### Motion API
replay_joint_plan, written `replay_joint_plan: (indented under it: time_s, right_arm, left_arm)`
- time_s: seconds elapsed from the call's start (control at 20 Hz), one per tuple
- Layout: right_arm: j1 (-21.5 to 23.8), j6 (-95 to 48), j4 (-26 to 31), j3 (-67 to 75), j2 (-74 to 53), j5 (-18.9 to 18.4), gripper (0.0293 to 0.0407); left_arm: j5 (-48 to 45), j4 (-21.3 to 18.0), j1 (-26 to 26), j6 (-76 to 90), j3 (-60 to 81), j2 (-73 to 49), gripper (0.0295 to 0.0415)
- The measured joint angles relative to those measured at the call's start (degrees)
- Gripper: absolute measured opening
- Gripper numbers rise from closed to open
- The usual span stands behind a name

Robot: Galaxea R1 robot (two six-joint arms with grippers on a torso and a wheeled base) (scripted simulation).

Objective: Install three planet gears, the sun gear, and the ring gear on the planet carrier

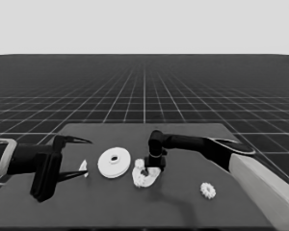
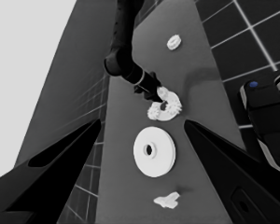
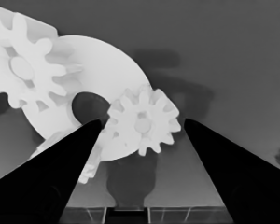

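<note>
The smaller round part, the planet carrier [image 1: 143, 179], lies at mid-table with three planet gears on it. In the right wrist view one gear [image 3: 143, 122] sits by the wide centre hole, another [image 3: 25, 70] at the far rim, and a third [image 3: 89, 164] is half hidden by a finger. My right gripper [image 1: 147, 169] hovers open just over the carrier, its fingers either side of the middle gear. The larger round part, the ring gear [image 1: 114, 161], lies flat to the carrier's left. One more small gear [image 1: 207, 190] lies loose to the right. My left gripper [image 1: 87, 158] waits open over the table's left end.
A thin white piece [image 1: 84, 168] lies on the table by the waiting left gripper's lower finger, not held. The right arm's pale forearm [image 1: 260, 187] fills the lower right corner. Dark machinery with blue lights [image 2: 266, 116] shows past the table's edge.
</note>
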Motion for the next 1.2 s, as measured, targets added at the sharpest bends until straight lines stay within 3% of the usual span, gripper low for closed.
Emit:
replay_joint_plan:
  time_s: [0.2, 0.3, 0.4, 0.7, 0.75, 0.85, 0.95, 1.2]
  right_arm:
    - [0.00, 0.00, 0.00, 0.00, 0.00, 0.00, 0.0385]
    - [5.53, 2.77, 5.16, 4.71, -1.36, -2.41, 0.0385]
    - [7.79, 3.33, 7.21, 5.59, -1.56, -2.95, 0.0385]
    - [8.81, 3.48, 8.30, 5.84, -1.61, -3.17, 0.0385]
    - [8.54, 7.38, 7.80, 27.56, -15.83, -3.66, 0.0385]
    - [8.19, 0.46, 7.73, 39.02, -37.26, -2.47, 0.0385]
    - [8.16, -5.40, 7.98, 39.11, -43.94, -1.37, 0.0385]
    - [8.17, -8.72, 8.21, 38.51, -46.65, -0.74, 0.0385]
  left_arm:
    - [0.00, 0.00, 0.00, 0.00, 0.00, 0.00, 0.0385]
    - [0.00, 0.00, 0.00, 0.00, 0.00, 0.00, 0.0385]
    - [0.00, 0.00, 0.00, 0.00, 0.00, 0.00, 0.0385]
    - [0.00, 0.00, 0.00, 0.00, 0.00, 0.00, 0.0385]
    - [0.00, 0.00, 0.00, 0.00, 0.00, 0.00, 0.0385]
    - [0.00, 0.00, 0.00, 0.00, 0.00, 0.00, 0.0385]
    - [0.00, 0.00, 0.00, 0.00, 0.00, 0.00, 0.0385]
    - [0.00, 0.00, 0.00, 0.00, 0.00, 0.00, 0.0385]
